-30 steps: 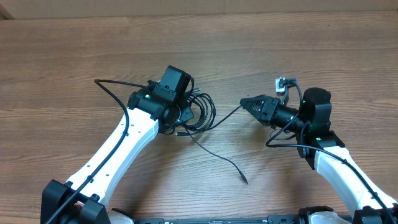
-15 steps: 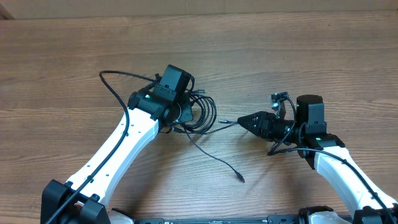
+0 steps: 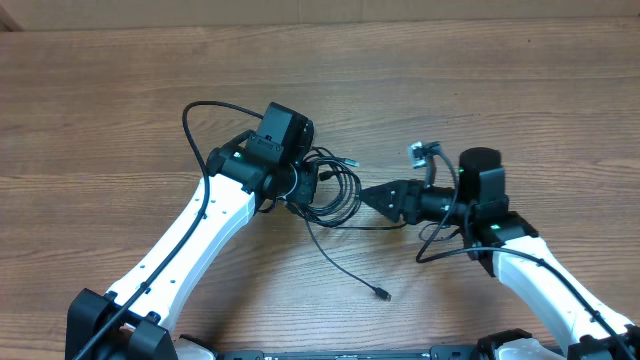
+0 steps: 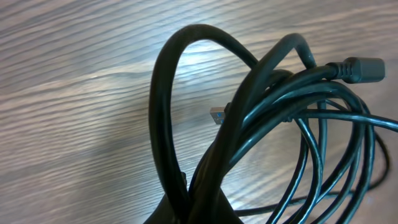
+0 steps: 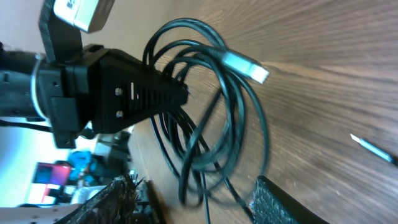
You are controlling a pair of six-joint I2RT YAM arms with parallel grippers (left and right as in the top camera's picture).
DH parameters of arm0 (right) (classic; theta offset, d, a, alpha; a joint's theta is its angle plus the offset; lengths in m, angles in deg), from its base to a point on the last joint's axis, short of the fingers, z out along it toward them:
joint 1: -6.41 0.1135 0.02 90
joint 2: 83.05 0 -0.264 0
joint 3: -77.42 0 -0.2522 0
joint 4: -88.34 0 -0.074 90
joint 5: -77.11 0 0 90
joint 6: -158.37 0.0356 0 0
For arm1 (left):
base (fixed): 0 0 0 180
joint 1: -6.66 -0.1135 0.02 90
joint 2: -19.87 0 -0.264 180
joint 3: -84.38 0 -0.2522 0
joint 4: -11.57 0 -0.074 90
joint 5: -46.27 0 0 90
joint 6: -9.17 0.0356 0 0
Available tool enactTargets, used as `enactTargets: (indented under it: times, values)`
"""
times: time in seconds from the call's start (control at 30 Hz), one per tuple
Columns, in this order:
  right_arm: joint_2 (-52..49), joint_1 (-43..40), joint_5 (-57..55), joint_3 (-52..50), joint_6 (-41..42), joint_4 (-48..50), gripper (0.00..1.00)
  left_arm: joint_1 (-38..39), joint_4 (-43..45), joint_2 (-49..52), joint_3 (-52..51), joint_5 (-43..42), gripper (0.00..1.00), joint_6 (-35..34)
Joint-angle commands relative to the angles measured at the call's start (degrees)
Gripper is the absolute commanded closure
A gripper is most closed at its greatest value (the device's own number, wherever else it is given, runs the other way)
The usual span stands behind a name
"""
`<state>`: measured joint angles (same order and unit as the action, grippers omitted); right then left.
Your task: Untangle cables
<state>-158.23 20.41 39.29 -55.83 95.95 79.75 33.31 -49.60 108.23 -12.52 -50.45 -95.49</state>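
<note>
- Jaws of the right gripper are spreading apart as it is nearing the cables, probably seeking a fresh strand.
- Left gripper is keeping the cables clamped mid-table.

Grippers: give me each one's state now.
Left gripper: shut on the bundle of thin black flexible cables.
Right gripper: open.

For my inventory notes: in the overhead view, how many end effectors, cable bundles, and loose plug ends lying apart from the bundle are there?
End effectors: 2 (left end effector, right end effector)
Cable bundle: 1
Loose plug end: 1
Total: 4
</note>
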Motion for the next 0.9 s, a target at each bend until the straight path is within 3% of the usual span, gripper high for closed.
enactTargets:
  times: [0.0,0.2,0.37,0.4,0.5,0.67,0.77,0.87]
  values:
    - [0.6,4.0,-6.7,0.8,-0.6,1.9,0.41,0.3,0.4,0.0,0.0,-4.8,0.96,3.1]
    - [0.6,9.0,-11.6,0.8,1.4,4.3,0.44,0.4,0.4,0.0,0.0,-4.8,0.94,3.1]
    - [0.6,9.3,-11.4,0.8,6.6,8.4,0.91,0.4,0.1,0.0,0.0,-4.8,0.95,2.8]
    - [0.6,9.2,-11.3,0.8,7.6,10.1,0.96,0.4,0.0,0.0,0.0,-4.7,0.95,2.8]
    - [0.7,8.2,-7.7,0.8,12.0,16.7,0.96,0.4,-0.3,0.0,0.0,-4.7,0.96,1.9]
    - [0.7,4.3,4.3,0.8,14.7,27.3,0.96,0.4,-0.4,0.0,0.0,-1.6,0.96,-5.7]
    - [0.6,0.9,8.4,0.8,14.7,26.2,0.96,0.4,-0.5,0.0,0.0,0.0,0.96,-13.5]
    - [0.6,-3.1,8.1,0.8,14.6,16.2,0.96,0.4,-0.5,0.0,0.0,3.7,0.96,-25.6]
